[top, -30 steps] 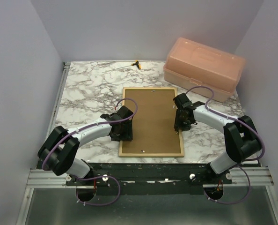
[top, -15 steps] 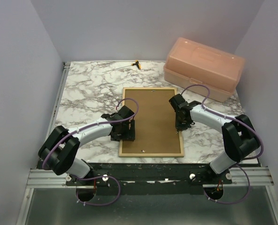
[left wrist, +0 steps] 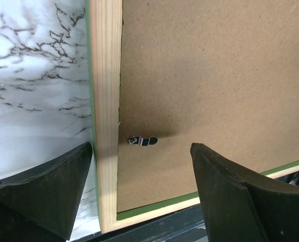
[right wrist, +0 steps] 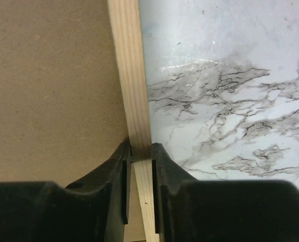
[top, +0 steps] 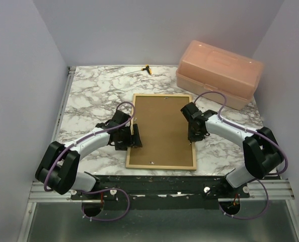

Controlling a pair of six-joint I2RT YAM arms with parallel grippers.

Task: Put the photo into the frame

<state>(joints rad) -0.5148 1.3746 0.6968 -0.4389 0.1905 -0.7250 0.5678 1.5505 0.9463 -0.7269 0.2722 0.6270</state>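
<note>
The left gripper point(left wrist: 140, 147) has spread its fingers wide over the last second, and its arm has swung out to the left. It now hangs over the frame's near-left part. Its fingers straddle the left rail and hold nothing. A small metal turn clip point(left wrist: 143, 140) sits between them, lying on the brown backing panel just inside the rail.

The frame point(top: 159, 166) lies face down at the near middle of the marble table point(top: 94, 96), bare wood up, with the panel seated inside it. It looks nudged slightly since a second ago. The photo is not visible anywhere; presumably it lies under the panel, which would put the task close to done, with only the clips left to turn.

The right arm curls in from the right, wrist pointing down over the right rail. The right gripper point(right wrist: 139, 146) has its fingers narrowed to either side of that rail. From this angle I cannot tell whether they actually pinch the wood or merely hover just above it.
</note>
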